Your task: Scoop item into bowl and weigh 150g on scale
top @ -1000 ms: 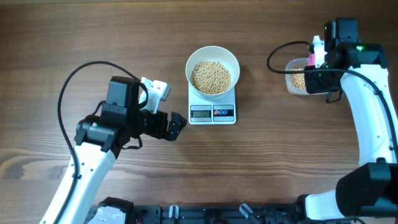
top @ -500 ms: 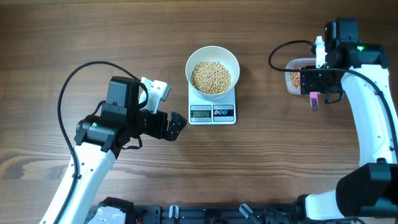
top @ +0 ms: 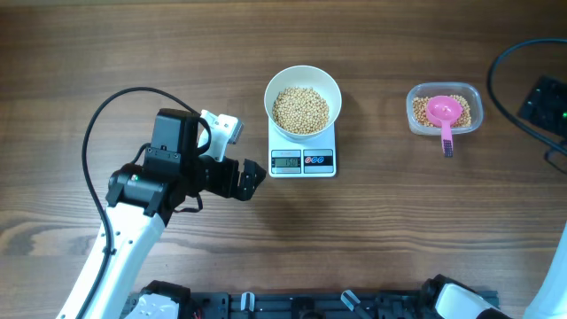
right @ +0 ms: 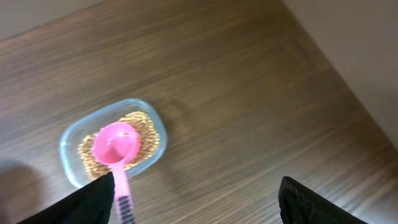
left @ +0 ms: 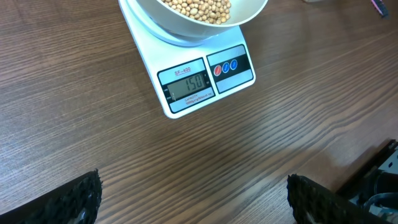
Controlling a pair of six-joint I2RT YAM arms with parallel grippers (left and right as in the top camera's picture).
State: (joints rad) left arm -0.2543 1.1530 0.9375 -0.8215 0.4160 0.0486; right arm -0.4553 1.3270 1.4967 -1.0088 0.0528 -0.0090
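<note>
Your left tool [left: 196,202] stands wide and empty near the scale [left: 186,81], display reading 150. The bowl [top: 302,89] of beans [top: 300,109] sits on it. Your right tool [right: 198,196] is wide and empty; overhead, the frame edge crops its arm [top: 547,102].

Ahead of the left fingers [left: 74,199], black and coarse-grained, the desk [left: 93,124] is matt brown wood grain. The scale [left: 144,46] is smooth white plastic, the bowl [left: 168,22] glossy white, the soybeans [left: 199,7] matt tan. Beyond the right fingers [right: 311,202], a clear plastic container [right: 67,149] holds a shiny pink plastic scoop [right: 115,148].
</note>
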